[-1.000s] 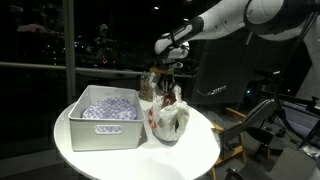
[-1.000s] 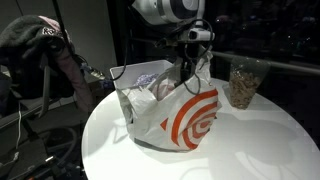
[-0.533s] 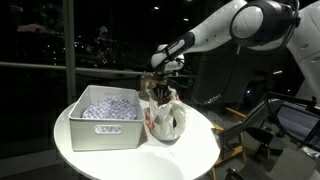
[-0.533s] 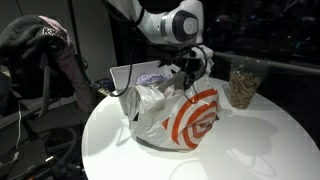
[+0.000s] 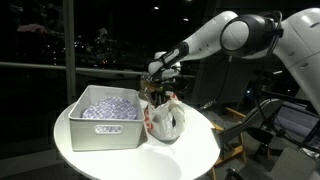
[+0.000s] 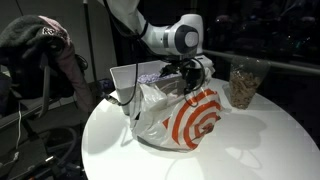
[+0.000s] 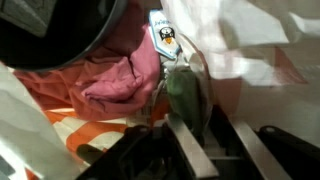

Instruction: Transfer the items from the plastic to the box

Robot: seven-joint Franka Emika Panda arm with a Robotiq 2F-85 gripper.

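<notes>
Nearest the front edge of the round white table (image 6: 255, 140) sat one crumpled white plastic bag with orange rings (image 6: 185, 118), its sides hiding most of what lay inside in both exterior views. The arm's gripper (image 6: 185, 74) reached down into the bag's open mouth, so its fingertips were out of sight there. In the wrist view the gripper (image 7: 215, 125) showed two pale fingers (image 7: 185, 150) a little apart. A small dull-green item (image 7: 187, 95) lay at the tip of one of them, but whether it was clamped could not be told. Four things could be counted in the bag: that green item, a rumpled pink cloth-like piece (image 7: 115, 75), a small printed packet (image 7: 165, 38), blurred, and a black round object (image 7: 50, 35) cut off at the top corner. Just behind the bag stood one white rectangular box (image 6: 122, 76), its pale contents indistinct. Toward the far edge stood one clear container of brownish bits (image 6: 241, 85).
</notes>
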